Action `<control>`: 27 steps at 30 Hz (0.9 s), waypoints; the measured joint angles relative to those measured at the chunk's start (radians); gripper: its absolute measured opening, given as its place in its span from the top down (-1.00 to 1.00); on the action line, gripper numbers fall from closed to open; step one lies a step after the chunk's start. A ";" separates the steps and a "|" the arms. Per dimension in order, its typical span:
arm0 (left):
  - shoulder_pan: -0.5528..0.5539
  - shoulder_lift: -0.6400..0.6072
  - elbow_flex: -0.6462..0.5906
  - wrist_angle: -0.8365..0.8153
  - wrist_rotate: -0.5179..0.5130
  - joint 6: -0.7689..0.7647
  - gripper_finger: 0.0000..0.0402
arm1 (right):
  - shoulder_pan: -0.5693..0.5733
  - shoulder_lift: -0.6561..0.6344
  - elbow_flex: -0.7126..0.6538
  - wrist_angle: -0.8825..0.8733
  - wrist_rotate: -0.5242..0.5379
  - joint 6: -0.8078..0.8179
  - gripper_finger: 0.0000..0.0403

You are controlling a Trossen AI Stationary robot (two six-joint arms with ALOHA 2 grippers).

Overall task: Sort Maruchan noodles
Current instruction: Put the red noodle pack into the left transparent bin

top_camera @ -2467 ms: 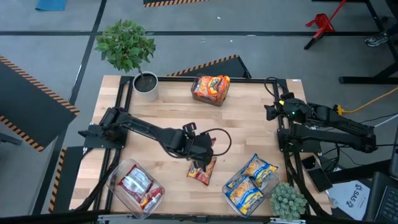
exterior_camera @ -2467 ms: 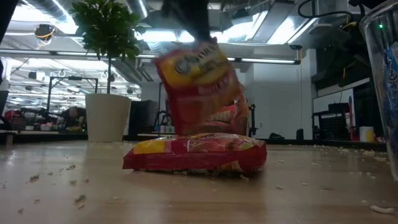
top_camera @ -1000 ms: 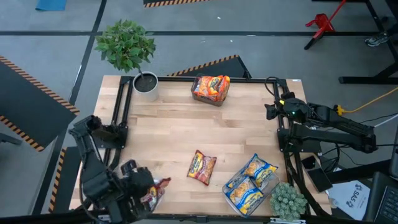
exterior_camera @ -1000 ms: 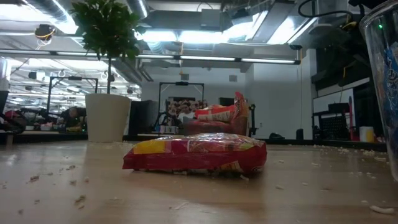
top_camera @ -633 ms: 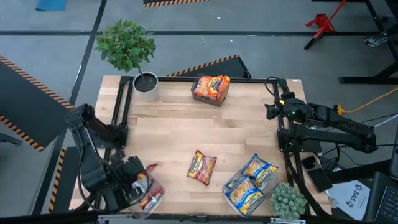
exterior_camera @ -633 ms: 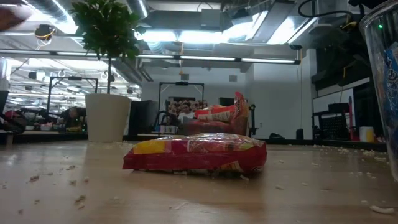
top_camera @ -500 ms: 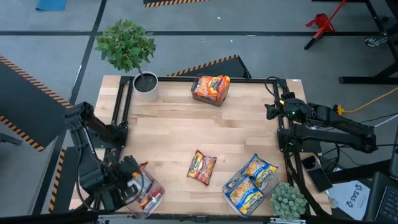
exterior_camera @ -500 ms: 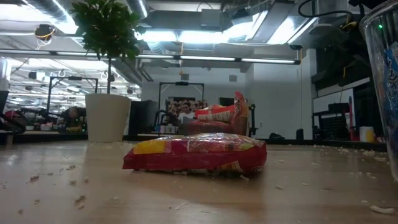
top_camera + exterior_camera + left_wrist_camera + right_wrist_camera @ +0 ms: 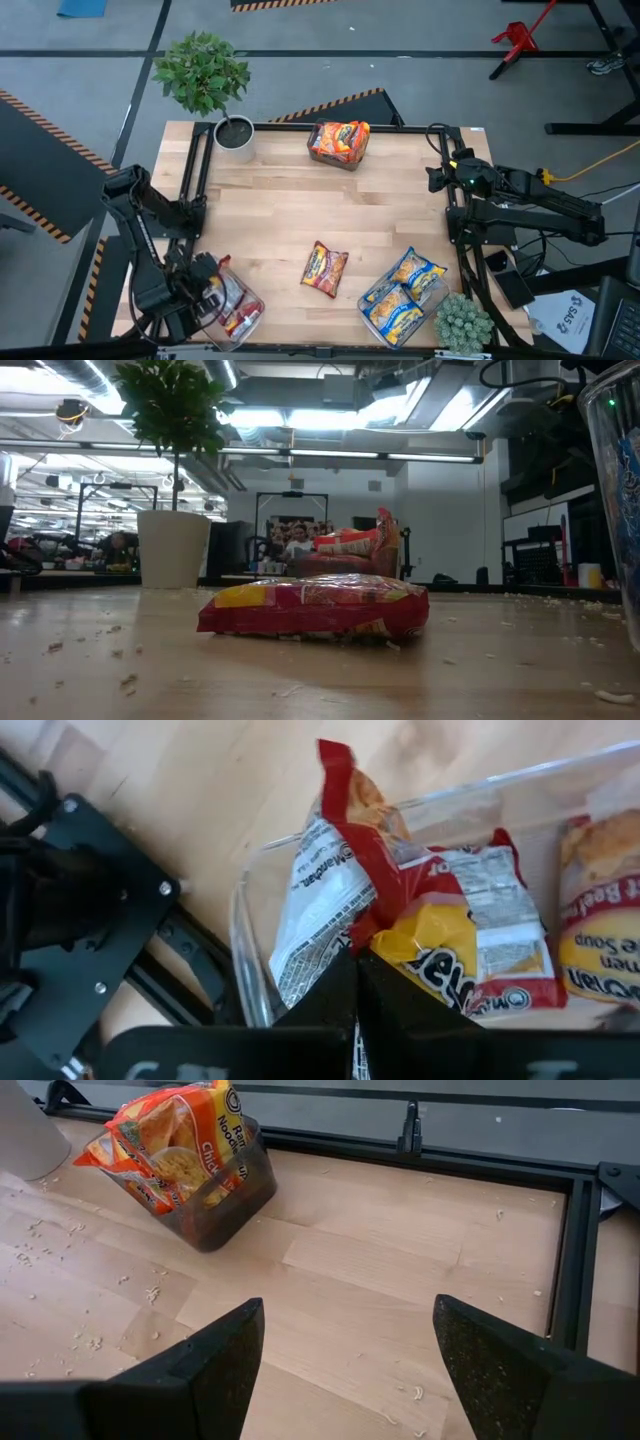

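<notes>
A crinkly silver-white-and-dark-red ramen packet (image 9: pixel 345 880) was pinched by the closed left gripper (image 9: pixel 355 965) over the clear plastic bin (image 9: pixel 190 290) at the near-left corner, where like packets were gathered. The right gripper (image 9: pixel 345 1355) was parked, fingers wide apart. One dark-red-and-yellow packet (image 9: pixel 325 269) remained mid-table.

A leafy potted plant (image 9: pixel 205 75) stands at the far left corner of the wooden bench (image 9: pixel 280 215). A spiky pale-green plant (image 9: pixel 461 323) sits at the near right corner. Two clear bins (image 9: pixel 340 160) and a dark smoky one rest on the bench, crumbs scattered between.
</notes>
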 joint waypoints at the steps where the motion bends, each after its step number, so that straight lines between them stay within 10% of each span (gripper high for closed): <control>1: 0.000 0.000 0.000 0.007 0.001 0.015 1.00 | 0.000 0.000 0.000 0.000 0.000 0.000 -0.39; 13: 0.001 0.000 0.000 0.254 0.148 0.226 0.64 | 0.000 0.000 0.000 0.001 -0.046 -0.006 -0.39; 27: 0.024 0.000 0.000 0.289 0.117 0.131 0.40 | 0.000 0.000 0.000 0.001 -0.053 -0.007 -0.39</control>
